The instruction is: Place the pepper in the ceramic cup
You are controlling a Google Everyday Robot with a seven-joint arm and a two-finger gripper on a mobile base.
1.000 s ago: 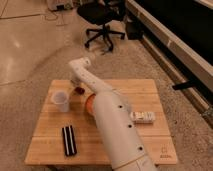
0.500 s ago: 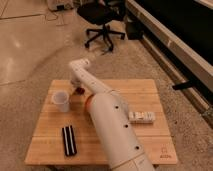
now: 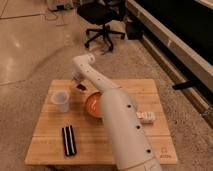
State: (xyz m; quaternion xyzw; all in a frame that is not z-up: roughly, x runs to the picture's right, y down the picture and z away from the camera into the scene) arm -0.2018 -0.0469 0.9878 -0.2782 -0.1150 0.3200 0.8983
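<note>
No word, number or brand can be read anywhere: the small dark mark [image 3: 164,150] at the lower right corner of the bench [image 3: 135,92] and the face of the small white box [image 3: 146,117] cannot be made out, and the claw [image 3: 79,86], left of centre over the bench's far side, shows no lettering.
</note>
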